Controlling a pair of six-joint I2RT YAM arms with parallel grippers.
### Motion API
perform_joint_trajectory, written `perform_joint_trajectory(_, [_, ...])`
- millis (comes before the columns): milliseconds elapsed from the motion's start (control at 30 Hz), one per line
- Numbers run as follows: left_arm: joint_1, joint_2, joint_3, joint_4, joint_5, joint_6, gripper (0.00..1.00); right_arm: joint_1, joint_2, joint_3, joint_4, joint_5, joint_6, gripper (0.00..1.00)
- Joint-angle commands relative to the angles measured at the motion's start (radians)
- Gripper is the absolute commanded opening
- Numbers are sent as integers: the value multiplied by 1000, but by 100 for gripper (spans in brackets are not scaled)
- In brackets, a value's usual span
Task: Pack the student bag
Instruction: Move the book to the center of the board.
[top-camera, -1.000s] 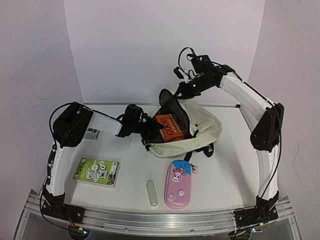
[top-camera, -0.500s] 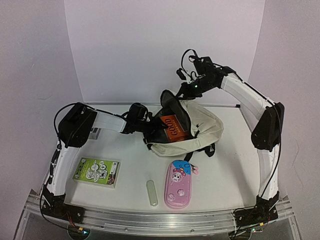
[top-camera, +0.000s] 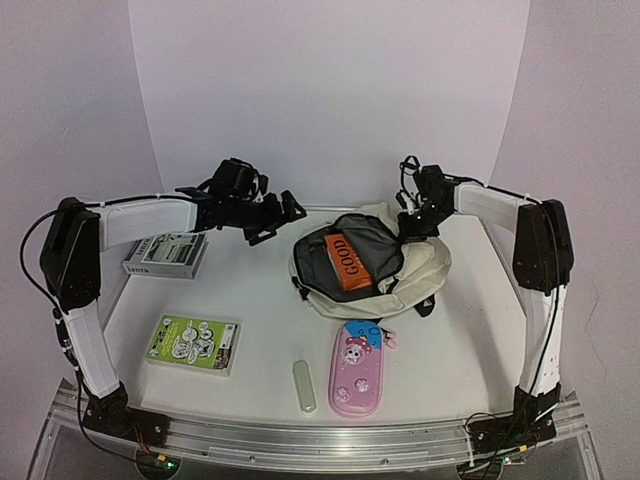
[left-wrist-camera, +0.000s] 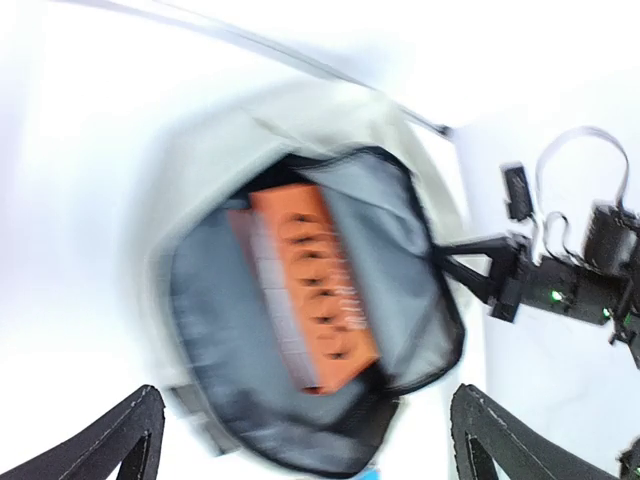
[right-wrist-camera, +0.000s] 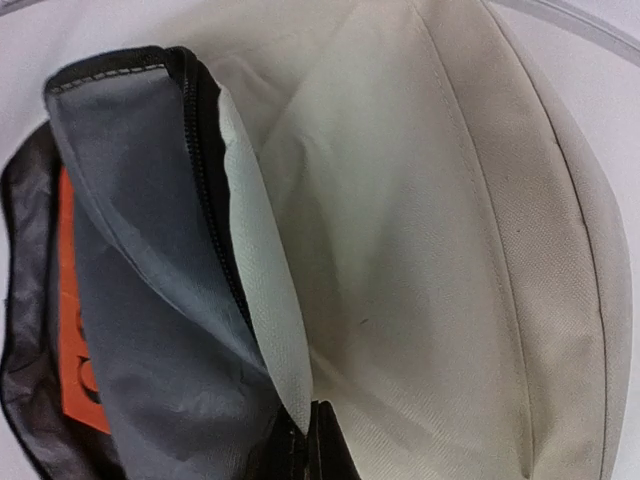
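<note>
The cream student bag lies at the table's middle back, its mouth open and its grey lining showing. An orange book printed GOOD rests inside it. My left gripper hovers open and empty to the left of the bag. In the left wrist view its fingertips frame the bag's blurred mouth and the orange book. At the bag's far right edge my right gripper is shut on the flap. The right wrist view shows its fingers pinching the flap's edge next to the cream fabric.
A pink cartoon pencil case lies in front of the bag, with a pale green stick to its left. A green booklet sits at front left. A grey-and-white box rests at back left under the left arm.
My left gripper has let go of the orange book, opened wide and pulled back up and left out of the bag. My right gripper came down with the flap; the bag lies flatter.
</note>
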Motion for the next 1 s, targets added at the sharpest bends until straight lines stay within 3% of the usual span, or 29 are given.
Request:
perform_joint_trajectory(0, [80,-90,-96,-140,-99,71,100,-7,9,-76,34,125,-20,6])
perform_joint_trajectory(200, [166,-138,-99,-346,-265,194,100,-6,-24,-100,50,86,6,48])
perform_joint_trajectory(433, [208,-48,-43,-534,-467,295,100,-6,-90,-72,50,13,17,82])
perform_joint_trajectory(633, [254,63,27,-612,-586,355,99,-6,-136,-57,50,-27,4,98])
perform_joint_trajectory(967, [273,213,139,-652,-768,467,91,-7,-162,-33,44,-106,4,98])
